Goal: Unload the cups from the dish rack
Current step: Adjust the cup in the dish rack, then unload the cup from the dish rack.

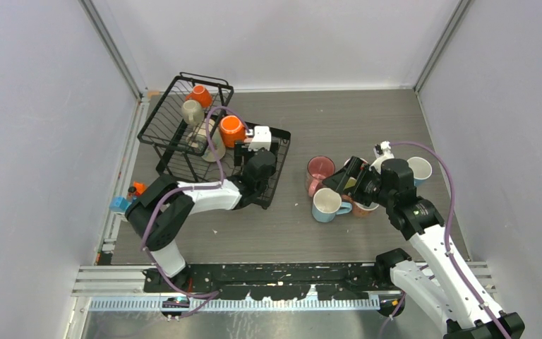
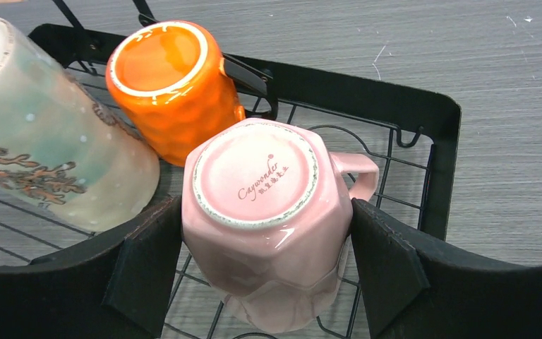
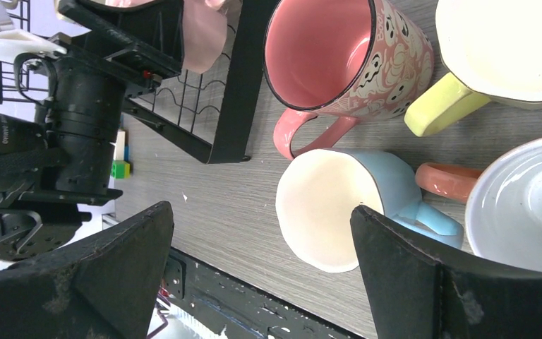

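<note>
Clasping faceted pink mug (image 2: 254, 183) (upturned), left claw (image 2: 268, 263), wire rack (image 2: 439, 123)

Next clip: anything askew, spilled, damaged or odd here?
Nothing spilled or broken. The dish rack sits skewed to the table edges. Inside it the pink mug and orange mug are upside down, and the speckled beige mug beside them is upside down too.
</note>
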Motion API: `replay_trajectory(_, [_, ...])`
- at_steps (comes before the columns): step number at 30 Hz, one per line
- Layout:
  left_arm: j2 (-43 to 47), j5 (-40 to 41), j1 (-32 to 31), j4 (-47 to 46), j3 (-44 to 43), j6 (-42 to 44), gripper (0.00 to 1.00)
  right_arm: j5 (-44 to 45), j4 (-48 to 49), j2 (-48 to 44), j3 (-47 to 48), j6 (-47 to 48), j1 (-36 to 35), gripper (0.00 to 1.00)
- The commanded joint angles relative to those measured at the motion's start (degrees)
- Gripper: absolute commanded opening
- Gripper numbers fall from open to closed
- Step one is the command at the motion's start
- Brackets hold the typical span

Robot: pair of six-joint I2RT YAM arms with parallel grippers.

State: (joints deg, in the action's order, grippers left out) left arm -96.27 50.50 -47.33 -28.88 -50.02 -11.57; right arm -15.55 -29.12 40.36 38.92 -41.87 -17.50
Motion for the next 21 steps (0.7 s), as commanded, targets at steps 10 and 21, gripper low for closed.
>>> replay_trajectory(10, [-2.1,0.6,1.4,-18.4,3.4,2.4,0.32,0.4,0.9,-1.3,0.0,1.9,0.1,1.0])
replay_trajectory(21, [-1.1,1.6,1.5,-17.1,7.0,-1.0,0.43,0.2,2.1,-1.2,-1.3,1.3,0.1,1.0])
